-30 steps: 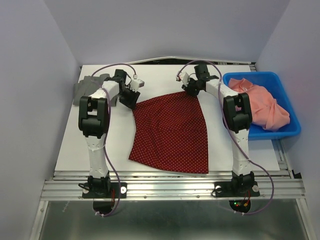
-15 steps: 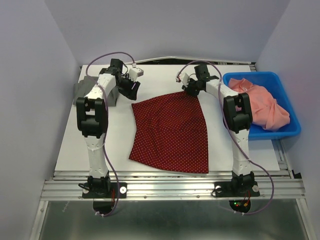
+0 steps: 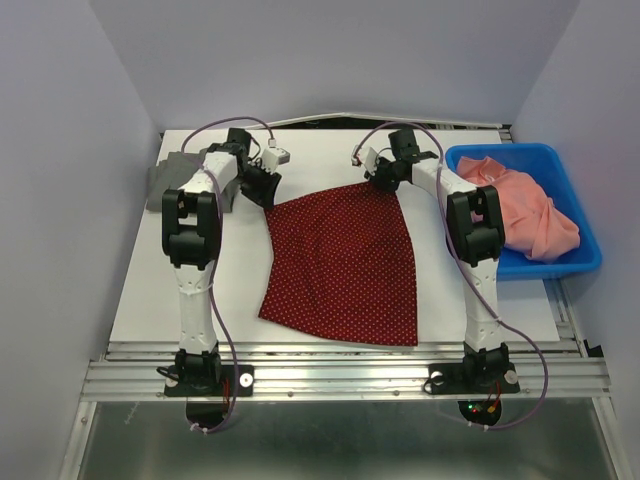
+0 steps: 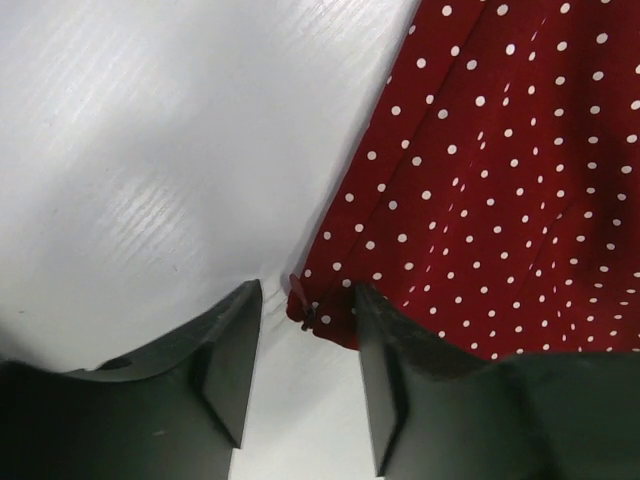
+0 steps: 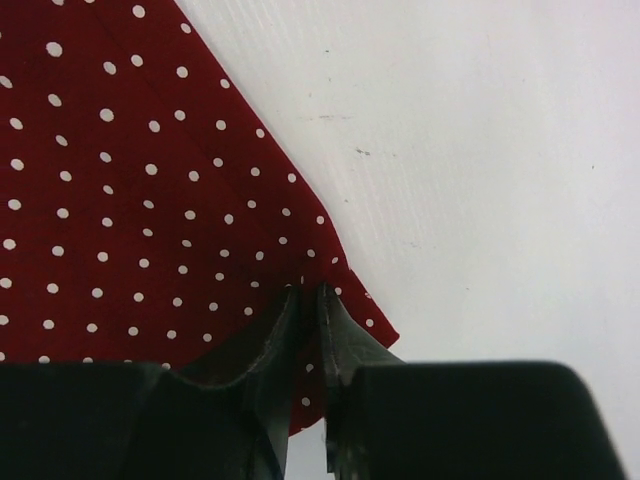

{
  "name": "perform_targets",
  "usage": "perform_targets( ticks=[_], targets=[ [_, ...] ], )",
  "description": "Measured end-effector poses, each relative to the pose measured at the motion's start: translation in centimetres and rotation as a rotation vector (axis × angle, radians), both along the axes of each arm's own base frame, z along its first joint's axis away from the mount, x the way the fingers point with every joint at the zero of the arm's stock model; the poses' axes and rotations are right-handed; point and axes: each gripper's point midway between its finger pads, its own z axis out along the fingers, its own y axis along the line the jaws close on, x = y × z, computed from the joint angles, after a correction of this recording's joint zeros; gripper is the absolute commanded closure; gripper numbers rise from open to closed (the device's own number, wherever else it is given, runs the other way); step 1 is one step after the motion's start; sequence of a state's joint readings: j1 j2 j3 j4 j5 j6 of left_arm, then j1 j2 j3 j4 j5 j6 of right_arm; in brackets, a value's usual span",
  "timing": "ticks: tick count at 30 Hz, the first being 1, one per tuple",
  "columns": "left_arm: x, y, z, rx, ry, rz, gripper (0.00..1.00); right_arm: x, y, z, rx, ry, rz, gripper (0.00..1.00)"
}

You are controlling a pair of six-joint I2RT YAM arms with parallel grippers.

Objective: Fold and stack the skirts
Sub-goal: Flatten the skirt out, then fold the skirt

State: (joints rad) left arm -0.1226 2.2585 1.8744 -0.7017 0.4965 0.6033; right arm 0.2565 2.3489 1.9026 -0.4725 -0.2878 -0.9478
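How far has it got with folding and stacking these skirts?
Done: the grey skirt is folded. It lies flat at the far left.
In hand: the dark red polka-dot skirt lies flat and unfolded. The right pincer pinches one far corner, and the left pincer stands open around the other.
Left: fold it and stack the two.

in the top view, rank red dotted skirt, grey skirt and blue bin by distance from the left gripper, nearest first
1. red dotted skirt, corner between the fingers of the left gripper
2. grey skirt, just to its left
3. blue bin, far right
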Motion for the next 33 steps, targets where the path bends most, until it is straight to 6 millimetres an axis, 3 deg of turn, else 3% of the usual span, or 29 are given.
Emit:
perform_targets(
  ticks=[7, 13, 20, 24, 29, 33],
  targets=[
    [-0.3, 0.1, -0.4, 0.004, 0.005, -0.014, 0.75, -0.1, -0.1, -0.1, -0.008, 0.003, 0.001, 0.98],
    [-0.4, -0.2, -0.5, -0.008, 0.006, -0.028, 0.99, 0.0, -0.3, 0.0, -0.014, -0.001, -0.003, 0.99],
    [-0.1, -0.3, -0.4, -0.013, -0.004, -0.021, 1.0, 0.3, -0.7, 0.4, -0.029, -0.004, -0.04, 0.99],
    [0.8, -0.3, 0.2, -0.011, -0.045, -0.011, 1.0, 1.2, -0.9, 1.7, -0.027, -0.031, -0.078, 0.99],
    [1.7, 0.1, 3.5, 0.0, -0.166, 0.013, 1.0, 2.9, -0.8, 4.4, -0.011, -0.098, -0.101, 0.99],
    [1.8, 0.3, 7.9, 0.0, -0.314, 0.023, 1.0, 3.2, -0.8, 6.8, 0.001, -0.14, -0.105, 0.99]
  ],
)
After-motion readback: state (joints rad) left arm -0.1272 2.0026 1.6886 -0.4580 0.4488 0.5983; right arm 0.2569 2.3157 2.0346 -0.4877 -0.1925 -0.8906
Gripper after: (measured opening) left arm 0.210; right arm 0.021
